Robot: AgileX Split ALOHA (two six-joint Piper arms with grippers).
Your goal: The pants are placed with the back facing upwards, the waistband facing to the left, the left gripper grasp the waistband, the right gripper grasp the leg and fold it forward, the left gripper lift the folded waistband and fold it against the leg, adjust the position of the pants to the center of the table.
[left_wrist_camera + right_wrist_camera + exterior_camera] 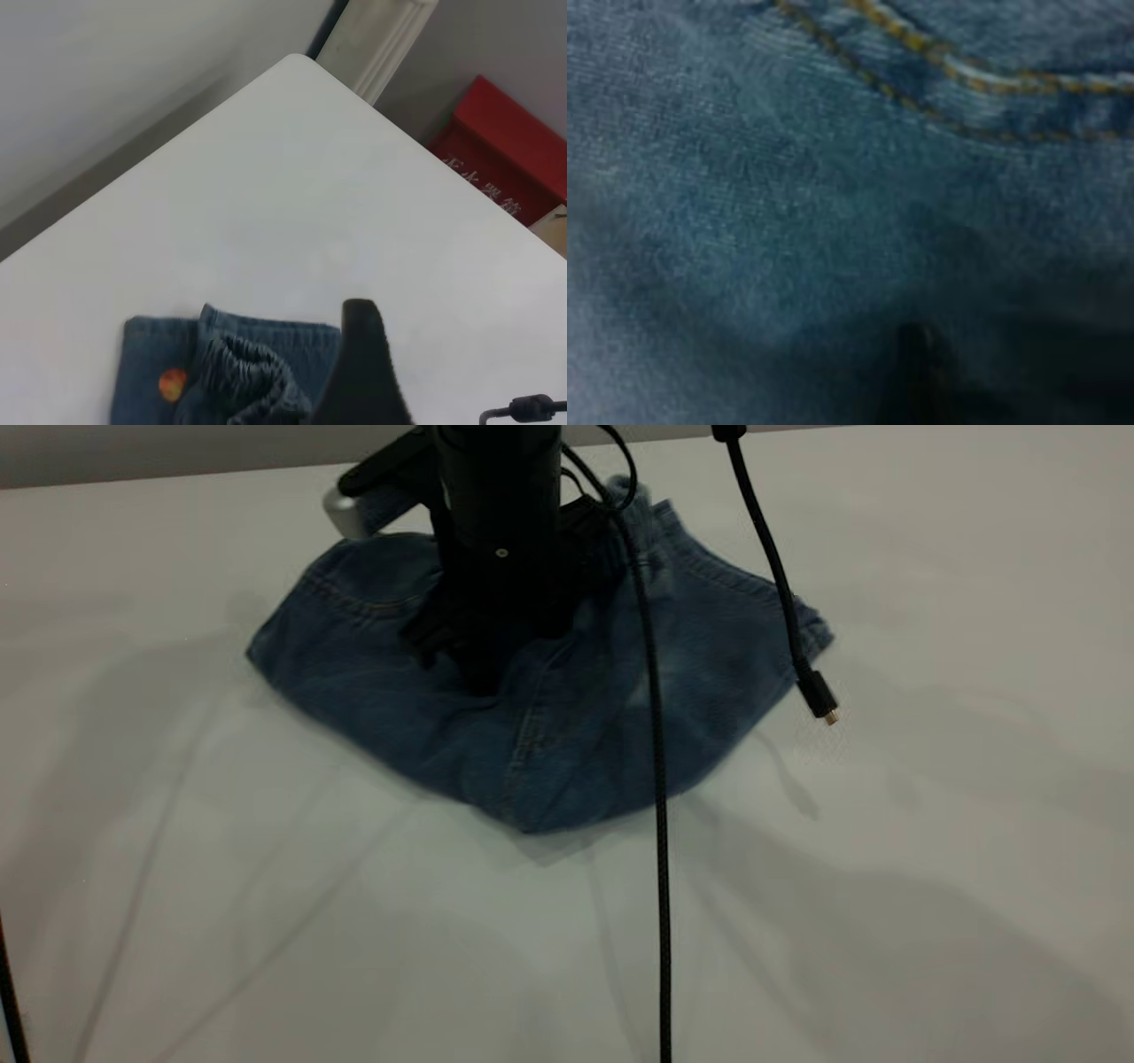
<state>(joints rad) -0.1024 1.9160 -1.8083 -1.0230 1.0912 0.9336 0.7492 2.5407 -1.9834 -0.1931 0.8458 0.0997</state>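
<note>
left pincer is open, clear of the pants; right pincer's state cannot be told.

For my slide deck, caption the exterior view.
Arm pressing down on folded pants on the table, loose cable dangling nearby.

You get dim, soft light: broad faint shadows fan over the bench in front of the pants. The right wrist view is blurred, its denim out of focus.
</note>
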